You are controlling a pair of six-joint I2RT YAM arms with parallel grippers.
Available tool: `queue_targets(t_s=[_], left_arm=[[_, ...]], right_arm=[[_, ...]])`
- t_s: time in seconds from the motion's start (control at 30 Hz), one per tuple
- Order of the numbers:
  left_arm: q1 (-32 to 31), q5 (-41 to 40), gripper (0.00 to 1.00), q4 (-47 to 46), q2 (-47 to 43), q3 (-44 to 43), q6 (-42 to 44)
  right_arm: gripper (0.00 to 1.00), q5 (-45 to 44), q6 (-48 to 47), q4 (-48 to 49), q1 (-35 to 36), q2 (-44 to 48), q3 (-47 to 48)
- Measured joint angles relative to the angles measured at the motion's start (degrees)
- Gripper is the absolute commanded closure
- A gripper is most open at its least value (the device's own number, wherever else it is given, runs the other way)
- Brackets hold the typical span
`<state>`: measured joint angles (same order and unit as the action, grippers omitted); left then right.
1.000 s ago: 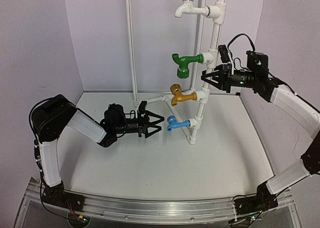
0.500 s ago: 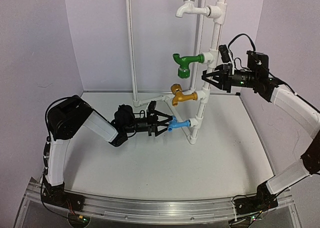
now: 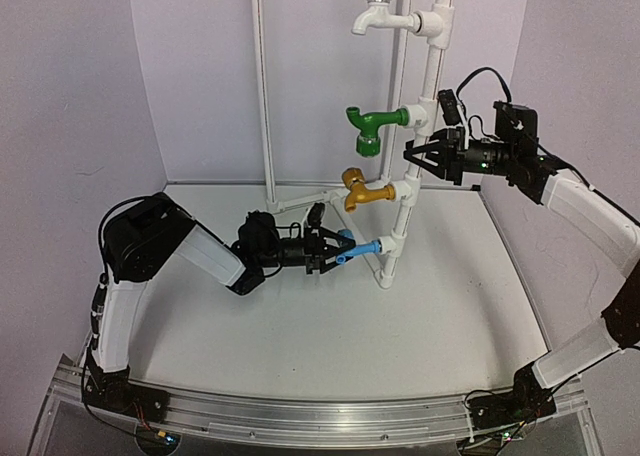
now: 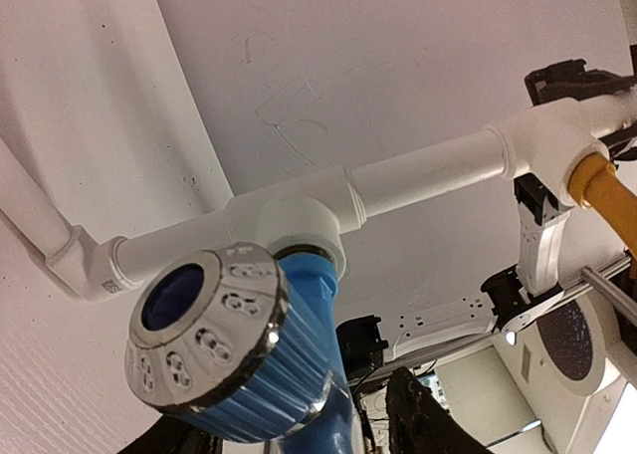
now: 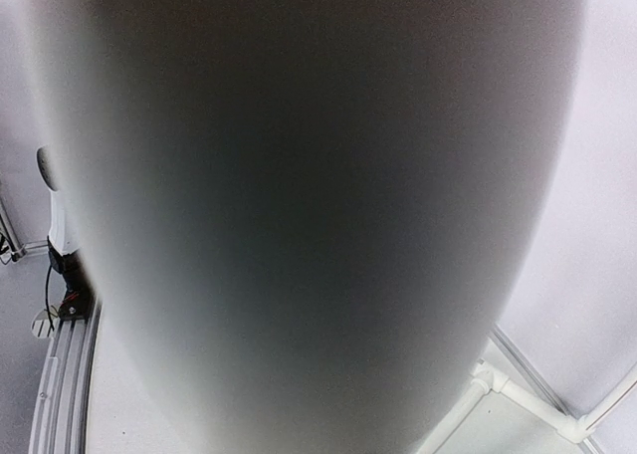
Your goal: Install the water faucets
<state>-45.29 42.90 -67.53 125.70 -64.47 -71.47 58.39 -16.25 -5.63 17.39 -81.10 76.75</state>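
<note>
Currently | blue tap (image 3: 350,244): lowest on white upright pipe (image 3: 428,76), seated in its fitting, long axis near level, silvery end toward left gripper (image 3: 332,249) | left gripper: jaws flank the tap, grip cannot be told | right gripper (image 3: 412,156): clamped on the pipe

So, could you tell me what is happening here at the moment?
The left gripper sits around the blue tap, lowest on the upright white pipe; whether it grips yet is unclear. The right gripper is shut on that pipe higher up. The white tap, green tap and gold tap are mounted above the blue one.
</note>
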Motion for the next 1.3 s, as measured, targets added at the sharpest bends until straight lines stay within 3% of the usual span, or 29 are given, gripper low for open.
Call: queue_targets(t_s=[0.3,0.5,0.93,1.3], left_arm=[[-0.70,-1.96,0.69,10.30,-4.26,0.16,19.68],[-1.37,-5.69,0.69,14.50,-7.67,2.26,36.48],[-6.23,-20.09,0.73,14.91,-9.72,4.49,87.21],[-10.11,-31.98,0.71,6.70,-9.61,9.33,124.48]], right_arm=[[1.00,-0.04,-0.05,-0.01,-0.11,0.00,0.00],[1.00,-0.04,-0.07,-0.02,-0.11,0.00,0.00],[1.00,-0.44,-0.19,-0.26,-0.74,0.11,0.00],[1.00,-0.47,-0.66,-0.46,-0.52,0.13,0.02]])
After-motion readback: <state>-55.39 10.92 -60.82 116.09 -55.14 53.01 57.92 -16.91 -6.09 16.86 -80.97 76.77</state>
